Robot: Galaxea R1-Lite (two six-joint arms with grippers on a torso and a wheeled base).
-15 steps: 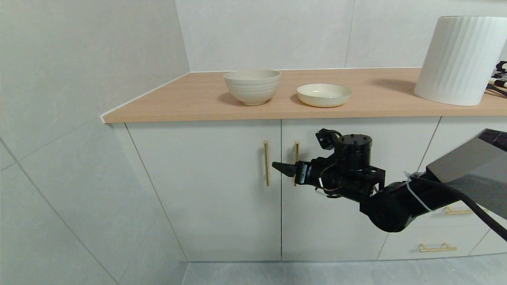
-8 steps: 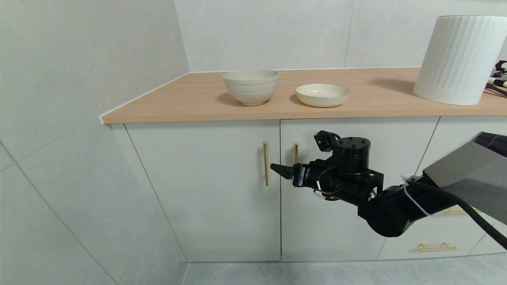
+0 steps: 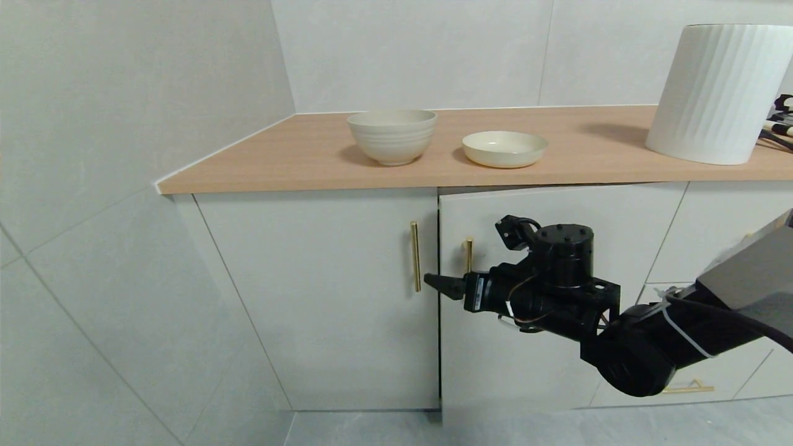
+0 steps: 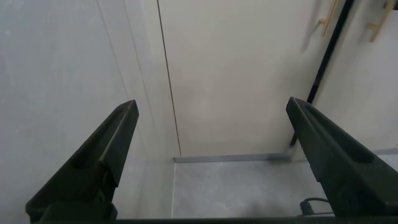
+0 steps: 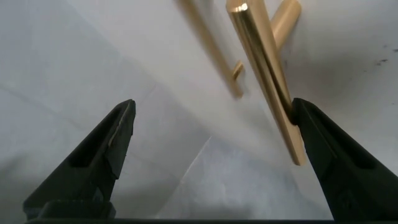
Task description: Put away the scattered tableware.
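The white right-hand cabinet door [image 3: 619, 210] had swung ajar since a moment earlier, opening storage for the tableware. The right gripper [image 3: 435, 283], spread wide and clasping nothing, had the door's slim brass bar handle [image 5: 264, 81] against one finger; the ribbed cream bowl [image 3: 392, 135] and shallow cream dish [image 3: 504, 148] sat on the wooden countertop [image 3: 279, 162] well above it.

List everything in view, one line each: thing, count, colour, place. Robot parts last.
Bowl: one, beige, on the countertop, left of the dish.
Shallow dish: one, cream, on the countertop.
Ribbed container: one, white, at the countertop's right end.
Left door: one, white, shut.
Right door: one, white, ajar.
Left handle: one, gold, upright.
Right handle: one, gold, upright.
Drawer handle: one, gold, low right.
Right gripper: black, open, at the right handle.
Left gripper: black, open, near the floor.
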